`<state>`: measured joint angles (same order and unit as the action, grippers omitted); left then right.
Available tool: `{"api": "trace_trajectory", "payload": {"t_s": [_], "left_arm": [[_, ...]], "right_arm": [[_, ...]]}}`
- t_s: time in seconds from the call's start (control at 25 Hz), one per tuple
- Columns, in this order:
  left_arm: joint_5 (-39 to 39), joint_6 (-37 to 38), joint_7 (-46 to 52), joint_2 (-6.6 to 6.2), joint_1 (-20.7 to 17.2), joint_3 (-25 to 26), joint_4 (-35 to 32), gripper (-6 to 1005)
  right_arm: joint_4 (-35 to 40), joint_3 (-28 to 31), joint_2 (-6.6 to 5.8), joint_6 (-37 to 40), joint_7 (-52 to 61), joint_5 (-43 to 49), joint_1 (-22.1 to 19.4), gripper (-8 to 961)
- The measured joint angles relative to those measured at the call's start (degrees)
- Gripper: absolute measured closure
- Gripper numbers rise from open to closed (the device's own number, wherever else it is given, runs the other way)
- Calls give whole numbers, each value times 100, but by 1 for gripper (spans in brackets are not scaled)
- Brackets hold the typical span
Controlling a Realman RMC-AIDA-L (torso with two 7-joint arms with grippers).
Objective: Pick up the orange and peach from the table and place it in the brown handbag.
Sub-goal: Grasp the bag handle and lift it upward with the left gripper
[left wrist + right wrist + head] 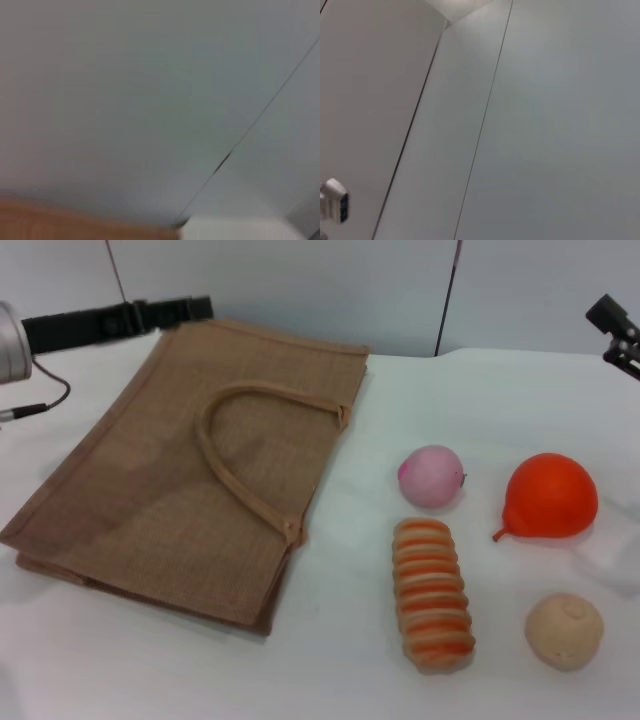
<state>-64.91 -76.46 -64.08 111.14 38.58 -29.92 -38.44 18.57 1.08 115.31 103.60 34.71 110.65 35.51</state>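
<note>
The brown handbag (190, 490) lies flat on the white table at the left in the head view, its looped handle on top. The pale pink peach (431, 476) sits to the right of the bag. The glossy orange (550, 496) lies to the right of the peach, its stem tip pointing left. A dark part of my left arm (120, 320) moves in the air at the far left behind the bag. A dark part of my right gripper (618, 332) shows at the far right edge, well behind the orange. Both wrist views show grey wall panels, the left one also a blurred brown object along its bottom edge.
A beige-and-orange striped ridged roll (432, 593) lies in front of the peach. A matte beige ball (564, 630) lies in front of the orange. A thin cable (45, 400) hangs from my left arm. The table (480, 400) ends at a grey wall behind.
</note>
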Motion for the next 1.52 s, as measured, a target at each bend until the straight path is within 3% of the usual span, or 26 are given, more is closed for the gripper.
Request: {"api": "trace_trajectory", "payload": {"t_s": [0.28,0.36,0.44,0.68,0.96,1.52], "left_arm": [[2516,489,1140,-38,698,-16,-362,237],[2977,720,1141,44,850,-40,-366,239],[3375,1150,1068,217,952,-62,-347,240],[3559,1608,726,366,1092,-80,-54,245],[3756,2339,279,431,1291,-85,639,251],[3845,3215,-94,503,1378,-84,1124,262]], "right_arm": [[8,15,-17,-15,44,0,20,58],[6,10,-18,-19,45,0,28,58],[0,13,-18,-23,45,0,40,58],[-9,28,-17,-24,45,-3,53,58],[-4,41,-9,-24,45,-6,56,58],[-20,42,-17,-24,45,-33,55,59]]}}
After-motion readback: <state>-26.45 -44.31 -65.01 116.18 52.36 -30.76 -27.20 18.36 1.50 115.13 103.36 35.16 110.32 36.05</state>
